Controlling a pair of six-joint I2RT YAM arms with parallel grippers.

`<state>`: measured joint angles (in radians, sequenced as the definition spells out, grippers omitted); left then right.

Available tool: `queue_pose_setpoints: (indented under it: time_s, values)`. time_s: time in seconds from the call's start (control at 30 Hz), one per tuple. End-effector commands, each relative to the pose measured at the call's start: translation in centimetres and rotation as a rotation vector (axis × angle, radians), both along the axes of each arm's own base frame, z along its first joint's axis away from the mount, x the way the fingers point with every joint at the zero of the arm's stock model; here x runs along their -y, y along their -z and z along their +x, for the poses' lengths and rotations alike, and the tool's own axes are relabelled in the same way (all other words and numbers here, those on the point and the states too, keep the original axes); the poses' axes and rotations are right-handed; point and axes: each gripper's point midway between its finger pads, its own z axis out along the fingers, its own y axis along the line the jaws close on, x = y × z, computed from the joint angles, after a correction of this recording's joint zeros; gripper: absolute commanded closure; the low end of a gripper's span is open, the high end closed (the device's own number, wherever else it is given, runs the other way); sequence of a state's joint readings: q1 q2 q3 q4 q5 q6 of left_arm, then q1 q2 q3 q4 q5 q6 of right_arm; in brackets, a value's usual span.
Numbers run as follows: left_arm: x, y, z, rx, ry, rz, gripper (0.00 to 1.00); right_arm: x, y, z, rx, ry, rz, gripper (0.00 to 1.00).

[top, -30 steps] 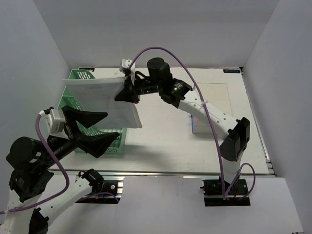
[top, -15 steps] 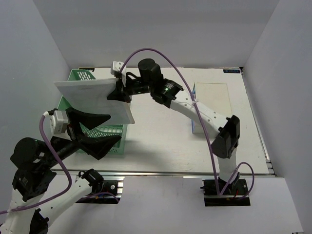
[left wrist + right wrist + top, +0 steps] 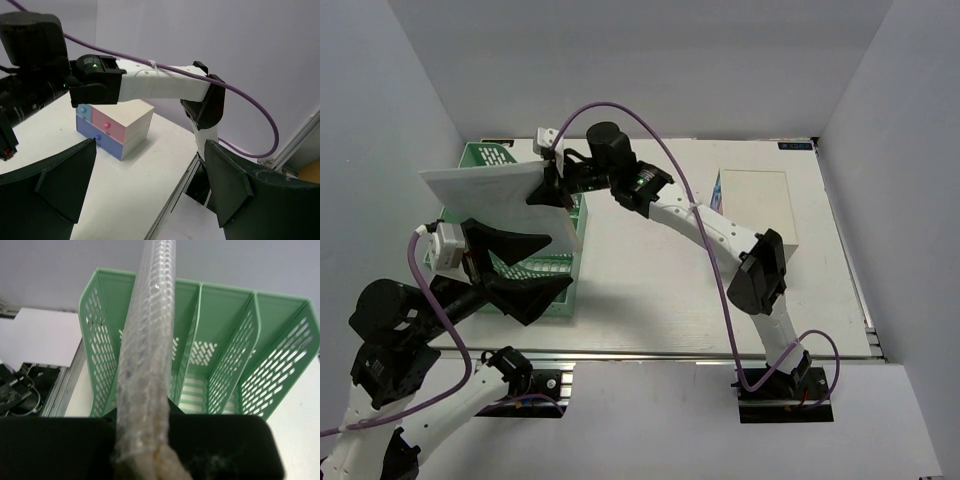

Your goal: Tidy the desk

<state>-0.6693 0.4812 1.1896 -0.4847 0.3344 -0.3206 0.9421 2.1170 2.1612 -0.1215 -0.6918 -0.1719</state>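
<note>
Desk (image 3: 650, 290) bears green rack (image 3: 215, 315); right pincer (image 3: 546, 190) clamps white mailer (image 3: 490, 195), left pincer (image 3: 150, 165) apart.

Top view: fixed above and behind my bases, looking down over the whole desk (image 3: 650, 290). Left wrist view: high, facing out between my left fingers (image 3: 60, 180) toward the drawer box (image 3: 117, 127) and right arm (image 3: 160, 85), both also seen from the top. Right wrist view: very close, sighting along the white padded sheet (image 3: 147, 340) into the green rack (image 3: 225, 365), likewise shared with the top.
</note>
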Motion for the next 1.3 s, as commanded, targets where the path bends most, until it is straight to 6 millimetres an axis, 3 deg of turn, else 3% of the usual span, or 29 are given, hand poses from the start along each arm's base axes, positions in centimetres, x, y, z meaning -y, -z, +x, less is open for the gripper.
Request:
queue_pose_setpoints:
  time_s: [0.0, 0.17, 0.43, 0.73, 0.83, 0.87, 0.9, 0.97, 1.1, 1.17, 1.23, 1.27]
  values:
    - [0.8, 0.2, 0.7, -0.017, 0.013, 0.004, 0.02, -0.3, -7.0, -0.3, 0.11, -0.015, 0.186, 1.0]
    - [1.2, 0.3, 1.0, -0.02, 0.02, 0.003, 0.02, -1.1, -7.0, -0.2, 0.071, -0.01, 0.201, 1.0]
    - [1.2, 0.2, 0.9, -0.017, 0.024, -0.005, 0.02, -2.7, -4.8, -0.2, 0.022, -0.023, 0.189, 1.0]
    - [1.4, 1.2, 0.9, -0.026, 0.03, 0.004, 0.02, -2.8, -0.3, -0.1, 0.01, -0.024, 0.093, 1.0]
    - [1.4, 1.2, 1.1, -0.03, 0.028, 0.004, 0.02, -2.7, 0.1, -0.2, 0.026, -0.033, 0.084, 0.73]
    - [1.4, 1.1, 1.1, -0.028, 0.028, 0.002, 0.02, -2.6, -0.2, -0.5, 0.033, -0.036, 0.087, 0.51]
    - [1.4, 1.0, 1.0, -0.023, 0.027, 0.0, 0.02, -2.4, -0.4, -0.8, 0.035, -0.049, 0.085, 0.43]
    - [1.3, 0.8, 0.9, -0.02, 0.028, -0.006, 0.02, -2.0, -1.0, -1.0, 0.044, -0.049, 0.089, 0.32]
    - [1.1, 0.4, 0.7, -0.015, 0.029, -0.013, 0.02, -0.5, -2.2, -0.8, 0.068, -0.021, 0.076, 0.22]
    - [1.2, 0.2, 0.7, -0.017, 0.031, -0.021, 0.02, 0.8, -3.1, -0.7, 0.088, 0.006, 0.064, 0.11]
    - [1.4, 0.3, 0.8, -0.024, 0.035, -0.018, 0.02, 2.6, -4.7, 0.3, 0.098, 0.1, 0.056, 0.11]
    - [1.5, 0.3, 1.0, -0.032, 0.038, -0.018, 0.02, 3.4, -4.2, 1.1, 0.104, 0.141, 0.035, 0.11]
